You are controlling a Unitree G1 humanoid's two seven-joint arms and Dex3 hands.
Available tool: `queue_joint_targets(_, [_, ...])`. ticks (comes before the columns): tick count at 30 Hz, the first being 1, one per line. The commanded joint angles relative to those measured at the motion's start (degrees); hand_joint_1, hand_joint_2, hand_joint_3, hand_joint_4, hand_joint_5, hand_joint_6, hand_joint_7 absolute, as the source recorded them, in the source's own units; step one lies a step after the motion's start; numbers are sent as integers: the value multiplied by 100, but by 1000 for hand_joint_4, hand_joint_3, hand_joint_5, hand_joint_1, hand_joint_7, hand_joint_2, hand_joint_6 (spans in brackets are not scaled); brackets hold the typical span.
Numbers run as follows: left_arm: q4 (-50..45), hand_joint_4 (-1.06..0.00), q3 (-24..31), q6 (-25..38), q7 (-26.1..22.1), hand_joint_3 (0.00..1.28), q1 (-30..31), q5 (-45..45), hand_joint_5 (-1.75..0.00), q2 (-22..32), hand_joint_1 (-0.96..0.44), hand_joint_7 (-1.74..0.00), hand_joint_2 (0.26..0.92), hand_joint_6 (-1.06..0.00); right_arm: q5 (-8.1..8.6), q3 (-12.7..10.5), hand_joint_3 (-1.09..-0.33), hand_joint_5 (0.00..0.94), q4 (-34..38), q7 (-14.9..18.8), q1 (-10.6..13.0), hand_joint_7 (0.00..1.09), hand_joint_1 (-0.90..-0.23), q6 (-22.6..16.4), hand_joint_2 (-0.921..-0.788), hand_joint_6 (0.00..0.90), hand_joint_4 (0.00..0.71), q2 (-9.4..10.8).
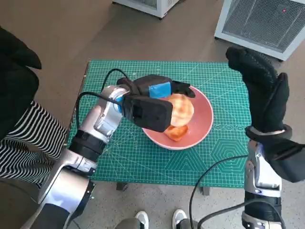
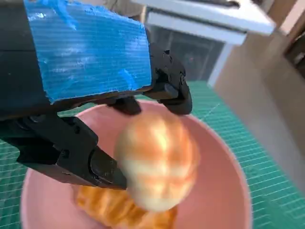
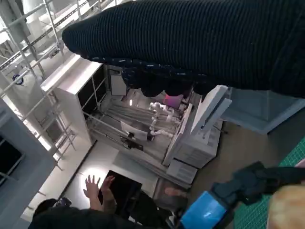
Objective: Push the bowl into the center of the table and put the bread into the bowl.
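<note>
Head view: a round bread roll [image 1: 180, 109] is held by the left hand [image 1: 151, 101] over the pink bowl [image 1: 202, 125] at mid-frame, likely for release, while the right hand [image 1: 264, 90] is raised at right, fingers straight, empty; left wrist view: the roll is pinched between black fingers [image 2: 171, 90] above another bread piece [image 2: 114, 210] already in the bowl; right wrist view: the black glove is shown at top, an edge of the roll at bottom right.

bread [image 1: 180, 110] in bowl [image 1: 204, 125], mid-table [image 1: 143, 164]

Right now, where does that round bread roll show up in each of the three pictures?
Head view: bread roll in the pink bowl, mid-table, at the left hand.
Left wrist view: centre, blurred, between black fingers.
Right wrist view: only an edge, bottom right corner.
Shared landmark: the blue tape.
</note>
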Motion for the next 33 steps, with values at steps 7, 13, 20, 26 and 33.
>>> queue_joint_targets(7, [-4,-174,1251,-459,-526,27,244,-1869,-2,-103,-328,-157,854,-282,-129,42,-740,0,-53,-124,-9,557,-738,179,-921,-1,167,-53])
queue_joint_targets(13, [-380,-202,1856,-403,-323,22,532,-2641,-9,-279,-434,-147,883,-310,-136,70,-742,0,-184,-164,-74,557,-738,318,-921,-1,167,-37])
queue_joint_targets(20, [-964,-249,2327,-657,45,111,931,-3199,-16,-554,-505,-123,918,-332,-128,118,-740,0,-302,-183,-182,564,-751,450,-921,0,165,-15])
queue_joint_targets(26, [-1823,-260,2475,-358,317,197,1325,-3591,-15,-817,-483,-118,921,-308,-142,150,-735,1,-325,-188,-305,570,-758,534,-921,-1,167,-23])
queue_joint_targets(33, [-2524,-233,2585,-72,528,251,1676,-3946,-3,-1006,-480,-591,921,-26,-191,165,-734,2,-252,-162,-451,574,-740,535,-921,-1,169,-54])
